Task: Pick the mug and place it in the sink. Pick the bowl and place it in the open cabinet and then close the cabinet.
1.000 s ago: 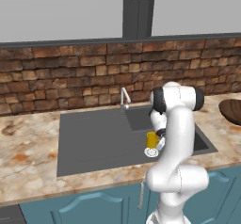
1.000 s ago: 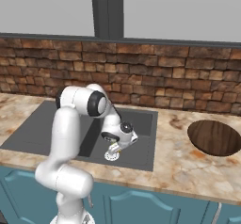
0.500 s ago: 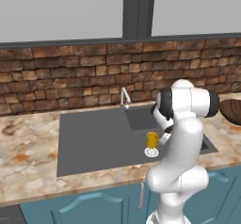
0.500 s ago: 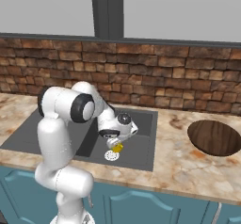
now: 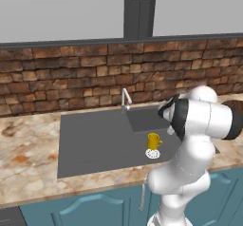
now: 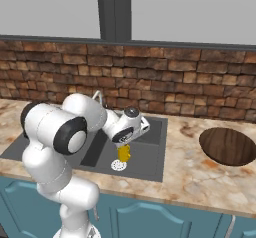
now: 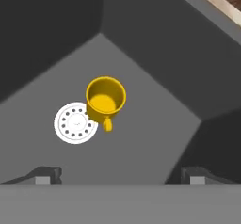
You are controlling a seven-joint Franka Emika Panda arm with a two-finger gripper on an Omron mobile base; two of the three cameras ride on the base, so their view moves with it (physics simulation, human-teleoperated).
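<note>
Gripper [image 7: 120, 175] jaws stand wide apart and hold nothing, above the sink [image 5: 90, 139] floor. Mug [image 7: 105, 97] stands upright on the basin bottom, just beside the round drain [image 7: 76, 123], apart from both fingertips. Bowl [image 6: 228, 146] lies on the counter [image 6: 190, 174] to the right of the sink (well apart from it). Judged rigid, light and smooth-surfaced, so liable to slip; its thin rim looks the only practical place to take hold.

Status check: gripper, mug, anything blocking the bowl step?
Gripper open, above sink. Mug upright on basin floor beside drain. Bowl on counter, unobstructed.
</note>
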